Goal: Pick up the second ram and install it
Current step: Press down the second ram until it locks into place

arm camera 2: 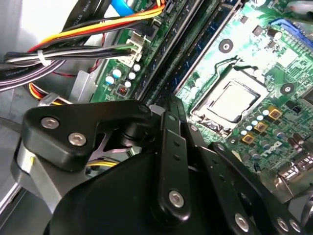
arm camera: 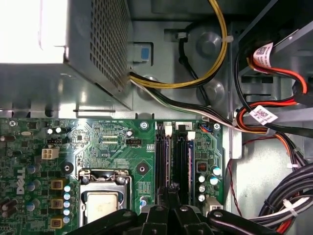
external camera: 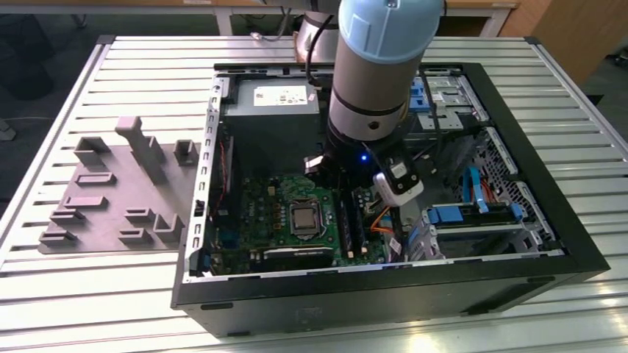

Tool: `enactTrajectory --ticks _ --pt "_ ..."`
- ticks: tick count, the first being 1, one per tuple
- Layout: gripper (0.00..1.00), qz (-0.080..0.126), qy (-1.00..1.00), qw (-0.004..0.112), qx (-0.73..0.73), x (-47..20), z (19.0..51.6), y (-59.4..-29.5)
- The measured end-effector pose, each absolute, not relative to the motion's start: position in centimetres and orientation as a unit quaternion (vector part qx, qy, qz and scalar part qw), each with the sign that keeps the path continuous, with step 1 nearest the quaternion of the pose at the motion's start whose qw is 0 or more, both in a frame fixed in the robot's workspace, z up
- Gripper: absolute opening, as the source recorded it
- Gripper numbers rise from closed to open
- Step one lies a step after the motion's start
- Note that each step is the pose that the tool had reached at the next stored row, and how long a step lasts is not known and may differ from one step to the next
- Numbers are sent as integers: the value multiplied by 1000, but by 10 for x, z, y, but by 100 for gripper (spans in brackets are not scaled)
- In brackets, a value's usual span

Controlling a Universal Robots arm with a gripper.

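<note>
- I've got the pincer (arm camera: pixel 171 196) down over the black memory slot rails (arm camera: pixel 171 156); its grip is shut, with nothing in it.
- Open black computer case (external camera: pixel 549 257): walls and cables crowd close.

Light falls from above in the exterior view, even and fairly bright; the slatted desk (external camera: pixel 118 66) shines pale, with glare along its near edge. The inside of the computer case (external camera: pixel 393 294) lies in shadow beneath the arm (external camera: pixel 378 66). In the first wrist view the metal box (arm camera: pixel 34 32) is washed out white. In the second wrist view the near black linkage (arm camera 2: pixel 166 166) looks soft, the circuit board (arm camera 2: pixel 254 63) sharper.
</note>
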State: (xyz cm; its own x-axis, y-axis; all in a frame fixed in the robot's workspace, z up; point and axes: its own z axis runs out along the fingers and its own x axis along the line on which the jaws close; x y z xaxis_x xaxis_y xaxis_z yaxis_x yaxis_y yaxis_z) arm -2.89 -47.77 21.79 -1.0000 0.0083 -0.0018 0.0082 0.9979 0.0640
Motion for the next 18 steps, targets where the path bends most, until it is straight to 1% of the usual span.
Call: enactTrajectory --ticks 6,12,18 --pt "13 33 999 1 4 -29 217 -477" --pt "13 33 999 1 4 -29 239 -477" --pt "13 33 999 1 4 -29 240 -477"
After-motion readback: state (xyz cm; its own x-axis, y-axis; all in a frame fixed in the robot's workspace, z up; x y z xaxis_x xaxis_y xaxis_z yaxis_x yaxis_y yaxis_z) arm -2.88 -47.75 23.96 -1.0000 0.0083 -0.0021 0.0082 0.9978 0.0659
